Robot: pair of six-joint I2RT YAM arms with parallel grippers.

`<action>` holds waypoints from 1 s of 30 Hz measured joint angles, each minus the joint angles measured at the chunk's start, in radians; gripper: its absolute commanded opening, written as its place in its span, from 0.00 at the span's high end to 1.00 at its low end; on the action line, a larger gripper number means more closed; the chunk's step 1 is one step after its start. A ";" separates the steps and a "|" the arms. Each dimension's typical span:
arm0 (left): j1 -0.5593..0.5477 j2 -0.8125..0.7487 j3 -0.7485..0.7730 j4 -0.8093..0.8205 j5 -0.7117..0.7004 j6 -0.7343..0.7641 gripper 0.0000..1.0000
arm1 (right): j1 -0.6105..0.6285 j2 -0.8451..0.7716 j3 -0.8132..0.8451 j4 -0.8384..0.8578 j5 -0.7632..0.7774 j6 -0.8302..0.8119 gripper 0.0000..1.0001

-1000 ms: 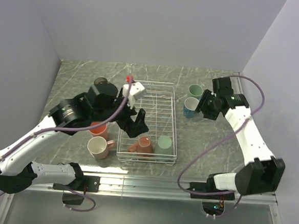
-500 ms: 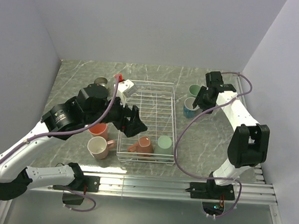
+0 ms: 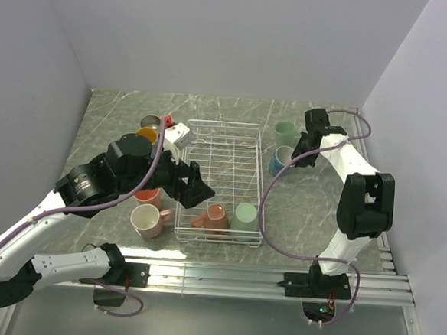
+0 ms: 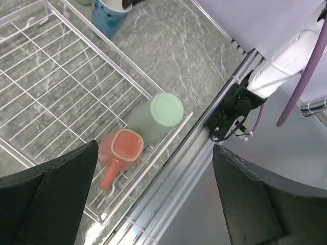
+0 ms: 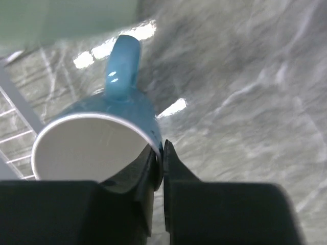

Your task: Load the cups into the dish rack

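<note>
Marble-top dish rack [image 3: 259, 178] holds two cups [image 3: 216, 216]; right end effector [image 5: 162, 150] clamps teal cup [image 5: 87, 153], left one [image 4: 154, 145] apart.

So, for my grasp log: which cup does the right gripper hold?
The blue cup: the right gripper pinches its rim; the neighbouring mint cup is untouched.

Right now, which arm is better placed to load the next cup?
Right. The right gripper pinches the rim of the teal mug beside the dish rack; the left gripper hangs open and empty above it.

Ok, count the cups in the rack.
2: salmon pink cup and mint green cup, side by side at the near end of the dish rack; the left gripper may hide others.
</note>
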 measured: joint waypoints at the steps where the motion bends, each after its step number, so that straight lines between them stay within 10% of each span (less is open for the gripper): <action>1: 0.001 0.001 0.000 0.004 -0.003 0.000 0.01 | -0.003 0.000 -0.005 -0.002 -0.010 0.006 1.00; 21: 0.117 0.132 0.046 0.076 0.139 0.026 0.01 | -0.004 -0.384 0.011 -0.149 -0.051 0.019 1.00; 30: 0.294 0.148 -0.013 0.355 0.446 -0.126 0.01 | -0.006 -0.631 -0.054 0.154 -0.504 0.263 1.00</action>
